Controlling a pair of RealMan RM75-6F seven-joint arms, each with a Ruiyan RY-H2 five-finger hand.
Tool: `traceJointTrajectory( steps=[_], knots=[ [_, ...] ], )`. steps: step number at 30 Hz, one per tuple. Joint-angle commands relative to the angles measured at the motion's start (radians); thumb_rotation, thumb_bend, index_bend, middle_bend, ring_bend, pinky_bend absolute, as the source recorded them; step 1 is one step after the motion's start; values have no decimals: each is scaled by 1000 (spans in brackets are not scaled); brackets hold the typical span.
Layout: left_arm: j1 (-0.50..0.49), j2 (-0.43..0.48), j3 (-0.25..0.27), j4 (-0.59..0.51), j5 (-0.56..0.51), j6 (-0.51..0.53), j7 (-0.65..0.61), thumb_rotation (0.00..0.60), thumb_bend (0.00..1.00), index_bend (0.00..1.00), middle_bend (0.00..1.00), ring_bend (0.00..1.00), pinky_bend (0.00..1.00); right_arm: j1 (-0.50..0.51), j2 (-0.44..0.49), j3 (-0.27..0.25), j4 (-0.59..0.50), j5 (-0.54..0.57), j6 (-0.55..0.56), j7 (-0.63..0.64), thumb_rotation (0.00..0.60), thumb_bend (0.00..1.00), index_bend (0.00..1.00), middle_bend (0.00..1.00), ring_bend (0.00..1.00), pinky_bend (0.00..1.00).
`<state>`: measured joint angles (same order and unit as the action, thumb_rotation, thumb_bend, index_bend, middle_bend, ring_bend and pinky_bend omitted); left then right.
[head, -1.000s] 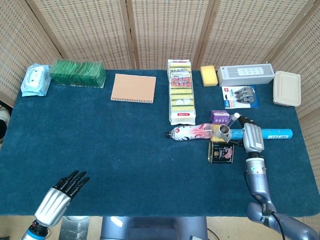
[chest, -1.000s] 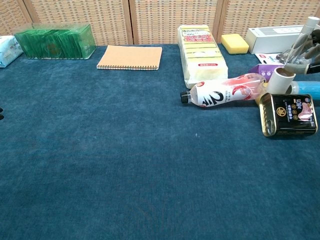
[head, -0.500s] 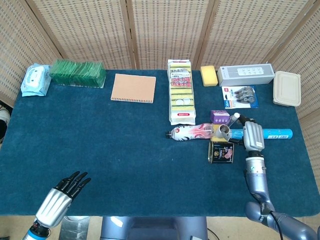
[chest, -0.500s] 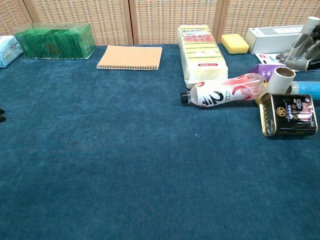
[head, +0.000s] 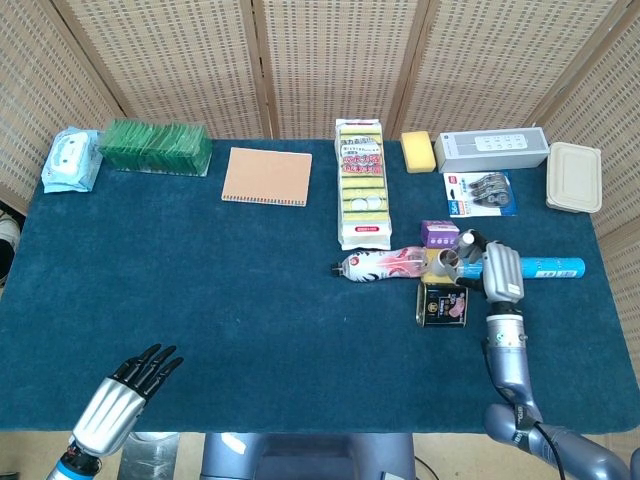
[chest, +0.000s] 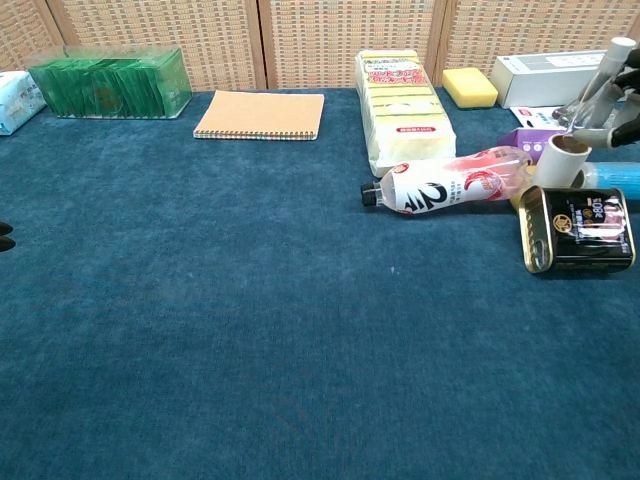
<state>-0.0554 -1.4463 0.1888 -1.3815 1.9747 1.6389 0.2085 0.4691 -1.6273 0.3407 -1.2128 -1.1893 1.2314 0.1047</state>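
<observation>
- Standing upright on a yellow block, the white roll (head: 447, 262) sits just behind the black tin (head: 443, 303), its open end facing up.
- The right hand (head: 500, 272) is just behind and to the right of the tin. Its fingers reach toward the roll from the right side. Neither view shows whether they touch the roll or close on it, so its hold cannot be told.
- Judging by this, the roll is not lifted. It looks as if the approach is about done, with a firm grasp and the pick-up left to do.
- A pink-labelled bottle (head: 380, 265) lies on its side just left of the tin and behind it, its base close to the roll.
- A small purple box (head: 438, 233) sits further behind the tin, past the roll, and a blue tube (head: 555, 268) lies to the tin's right, beyond the hand.
- A tall pack of sponges (head: 363, 185) lies well behind the tin, and a tan notebook (head: 266, 176) lies far to its left.
- The left hand (head: 125, 397) is far left of the tin at the table's near edge, fingers straight and slightly apart, holding nothing.
</observation>
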Motion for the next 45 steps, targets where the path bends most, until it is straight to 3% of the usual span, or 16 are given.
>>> traceJointTrajectory(
  steps=[1,13,29,38,45],
  knots=[
    [0,0,0,0,0,0,0,600,286,124,137,125,319,2,-1,0,-2,-2,4,-5,600,292,441,585,611,462],
    [4,4,-4,-9,-3,3,9,600,287,123,137,125,318,6,-14,1,3,-6,31,-39,600,305,499,650,671,561],
    [6,4,-5,-10,-3,0,10,600,285,124,137,125,319,7,-23,1,13,-6,42,-53,600,318,546,701,748,614],
    [6,5,-4,-11,-3,-1,10,600,286,123,137,125,319,9,-35,2,18,-18,67,-64,600,331,579,748,834,752],
    [7,6,-4,-12,-3,0,9,600,285,123,137,125,318,11,-29,0,12,-26,71,-76,600,332,592,767,856,775]
  ],
)
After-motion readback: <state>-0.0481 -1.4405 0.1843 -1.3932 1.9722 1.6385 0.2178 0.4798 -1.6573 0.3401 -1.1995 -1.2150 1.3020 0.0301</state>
